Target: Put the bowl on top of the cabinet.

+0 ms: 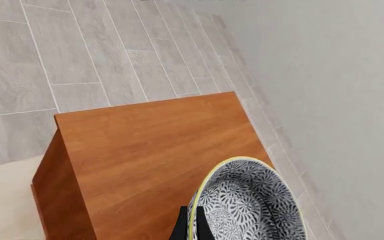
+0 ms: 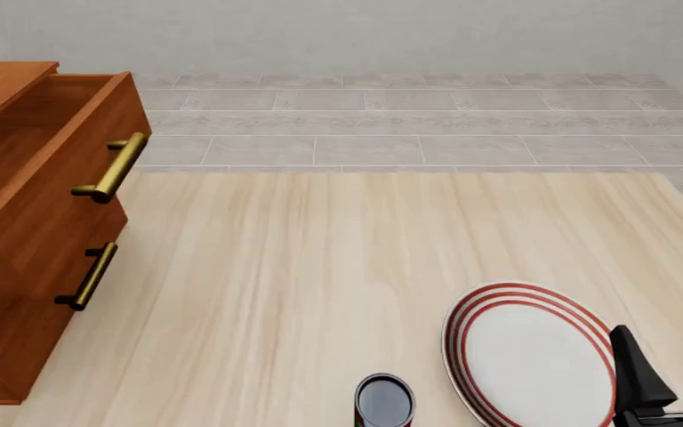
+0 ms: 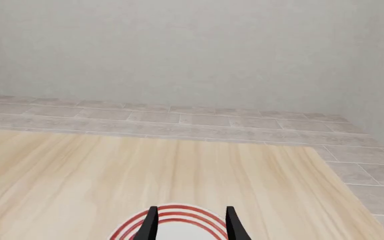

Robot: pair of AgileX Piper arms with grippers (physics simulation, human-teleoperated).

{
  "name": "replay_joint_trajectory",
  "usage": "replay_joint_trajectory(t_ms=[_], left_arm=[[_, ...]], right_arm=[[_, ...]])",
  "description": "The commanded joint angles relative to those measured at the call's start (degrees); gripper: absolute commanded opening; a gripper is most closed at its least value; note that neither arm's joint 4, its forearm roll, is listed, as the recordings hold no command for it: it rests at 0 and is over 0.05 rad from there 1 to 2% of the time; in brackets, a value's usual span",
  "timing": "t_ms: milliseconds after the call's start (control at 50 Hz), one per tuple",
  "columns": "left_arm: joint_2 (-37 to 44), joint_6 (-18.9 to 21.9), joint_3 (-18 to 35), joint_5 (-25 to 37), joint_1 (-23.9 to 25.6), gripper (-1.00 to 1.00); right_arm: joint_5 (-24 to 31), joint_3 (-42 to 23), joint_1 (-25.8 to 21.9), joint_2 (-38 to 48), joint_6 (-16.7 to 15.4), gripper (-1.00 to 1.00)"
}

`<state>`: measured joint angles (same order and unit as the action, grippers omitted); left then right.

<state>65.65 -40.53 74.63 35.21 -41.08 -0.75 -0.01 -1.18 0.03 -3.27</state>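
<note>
The left gripper [image 1: 193, 225] is pinching the bowl [image 1: 249, 202] by its rim, fingers closed on either side of the wall, and holding it above the cabinet [image 1: 155, 150] top, near the edge closest to the wall. In the left wrist view the bowl is overhanging that edge, so a release here is risking a tip off the edge onto the floor; a rim pinch is also letting the bowl hang tilted, so it may rock or roll on landing. The bare wood toward the middle of the top is offering plenty of room. In the front view the upper drawer is standing open. The right gripper [image 2: 675, 356] is idling with jaws apart and empty over the plate [image 2: 529, 351], near the cup [image 2: 384, 402].
</note>
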Motion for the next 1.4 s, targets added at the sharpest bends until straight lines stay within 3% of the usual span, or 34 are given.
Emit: replay_joint_trajectory(t_ms=[20,760,780,800,860,880,1400], left_arm=[[-0.21,-0.29,-0.91,-1.05,0.11,-1.0],[-0.52,-0.37,0.26,-0.64,0.1,-1.0],[-0.58,-0.45,0.12,-0.69,0.06,1.0],[-0.65,-0.57,0.01,-0.75,-0.05,-1.0],[-0.89,-0.62,-0.11,-0.86,-0.24,-1.0],[-0.89,-0.69,-0.13,-0.97,-0.13,1.0],[-2.9,-1.16,-0.36,-1.91,-0.22,1.0]], right_arm=[[0.03,-0.01,-0.04,0.0,-0.1,1.0],[0.06,-0.02,-0.1,0.0,-0.26,1.0],[0.06,-0.02,-0.1,0.0,-0.26,1.0],[0.07,-0.02,-0.11,0.0,-0.26,1.0],[0.1,-0.01,-0.14,0.0,-0.26,1.0],[0.1,-0.01,-0.15,0.0,-0.27,1.0],[0.15,0.0,-0.21,0.0,-0.36,1.0]])
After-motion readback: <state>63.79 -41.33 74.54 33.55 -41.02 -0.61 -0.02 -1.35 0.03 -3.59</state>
